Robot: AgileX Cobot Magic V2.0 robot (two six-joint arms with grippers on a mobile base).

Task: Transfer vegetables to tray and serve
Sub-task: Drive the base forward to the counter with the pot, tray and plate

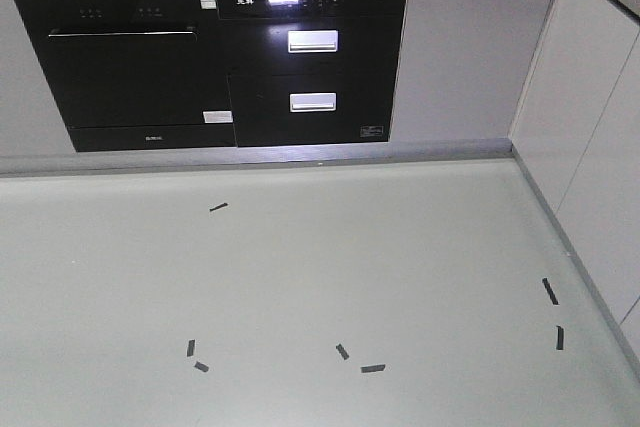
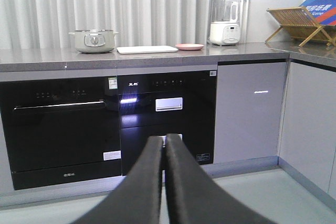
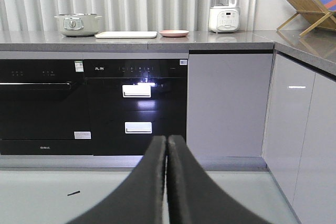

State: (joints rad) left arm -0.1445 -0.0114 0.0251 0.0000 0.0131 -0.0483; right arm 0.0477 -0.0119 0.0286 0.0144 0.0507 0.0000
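Left tool [image 2: 164, 139] and right tool [image 3: 166, 139] both have their jaws pressed together, holding nothing. Far off, the tray [image 2: 147, 49] lies on the worktop [image 2: 252, 51] between a pot [image 2: 93, 40] and a pink plate [image 2: 189, 46].
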